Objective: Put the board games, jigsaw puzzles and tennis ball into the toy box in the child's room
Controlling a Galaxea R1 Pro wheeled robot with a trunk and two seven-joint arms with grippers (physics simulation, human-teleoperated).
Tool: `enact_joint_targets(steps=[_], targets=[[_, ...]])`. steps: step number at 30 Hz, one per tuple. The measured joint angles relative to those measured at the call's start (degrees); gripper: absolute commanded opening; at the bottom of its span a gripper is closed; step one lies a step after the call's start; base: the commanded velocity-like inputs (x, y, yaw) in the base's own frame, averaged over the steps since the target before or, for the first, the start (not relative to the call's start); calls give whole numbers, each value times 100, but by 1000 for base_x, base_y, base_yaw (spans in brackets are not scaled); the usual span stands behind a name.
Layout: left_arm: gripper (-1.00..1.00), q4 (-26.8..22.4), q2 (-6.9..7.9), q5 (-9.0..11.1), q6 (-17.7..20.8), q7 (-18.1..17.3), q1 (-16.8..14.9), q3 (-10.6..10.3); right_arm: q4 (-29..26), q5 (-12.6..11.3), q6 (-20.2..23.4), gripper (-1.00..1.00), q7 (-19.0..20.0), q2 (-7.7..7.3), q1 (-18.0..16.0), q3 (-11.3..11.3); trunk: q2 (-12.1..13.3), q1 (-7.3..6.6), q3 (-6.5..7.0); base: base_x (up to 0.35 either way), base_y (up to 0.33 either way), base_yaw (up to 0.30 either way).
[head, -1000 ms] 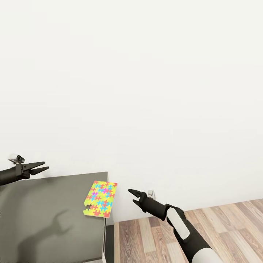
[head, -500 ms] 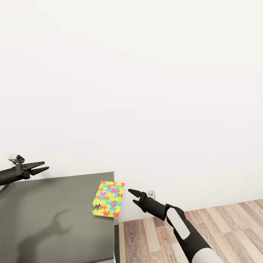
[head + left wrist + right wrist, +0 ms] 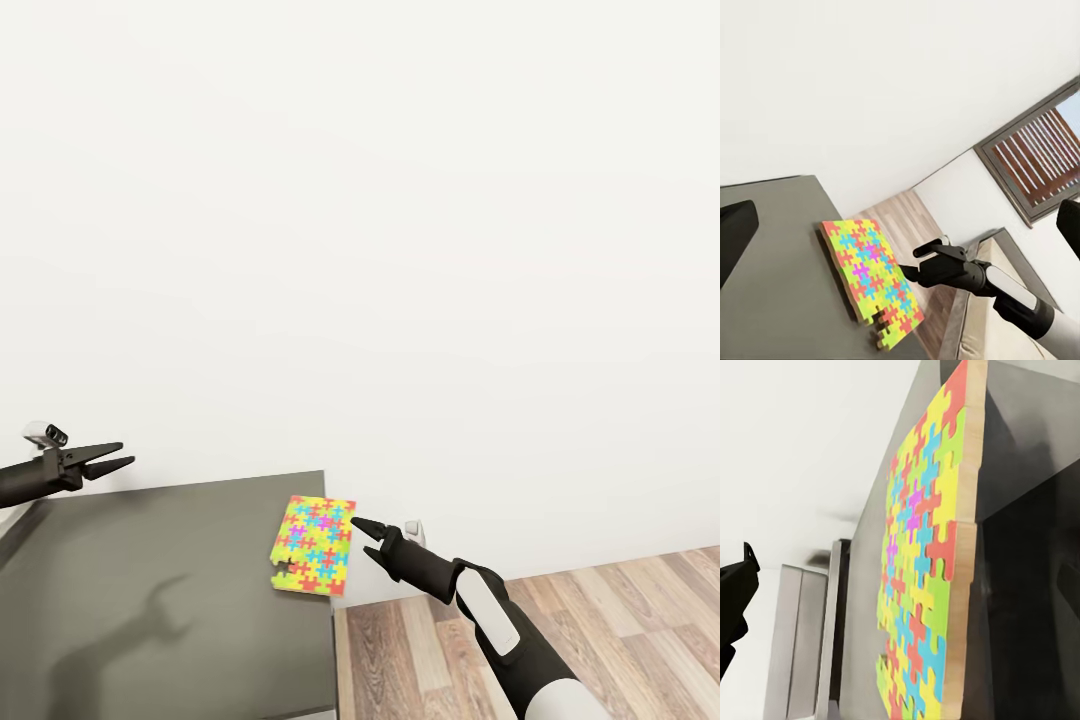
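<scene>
Jigsaw puzzle (image 3: 313, 546): one, lying flat at the dark grey bench (image 3: 150, 600) corner, overhanging slightly, not yet collected. Right hand (image 3: 364, 533) hovering just beside it, fingers apart and empty; left hand (image 3: 110, 458) waiting well apart, likewise parted. Boxing up evidently remaining to be done.

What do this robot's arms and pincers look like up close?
Both arms are matte black. The right arm wears a white shell panel on its forearm. Each ends in a black gripper, left gripper and right gripper, with two slim, pointed fingers. A small white camera block sits near each wrist.
</scene>
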Motion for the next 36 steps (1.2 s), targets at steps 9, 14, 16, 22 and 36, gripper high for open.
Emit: enact_joint_targets(steps=[9,14,16,22,36], targets=[[100,1,0,0,-1,0,1,1,0,0,0,100,0,0,0,0,0,0,0,0,11,0],[100,1,2,0,0,0,0,0,0,0,-1,100,0,0,0,-2,0,0,0,0,30,0],[100,1,2,0,1,0,-1,-1,0,0,-3,100,0,0,0,0,0,0,0,0,156,0],[100,0,2,0,1,0,0,0,0,0,-6,100,0,0,0,-3,0,0,0,0,123,0],[100,1,0,0,-1,0,1,1,0,0,-8,100,0,0,0,-9,0,0,0,0,11,0]])
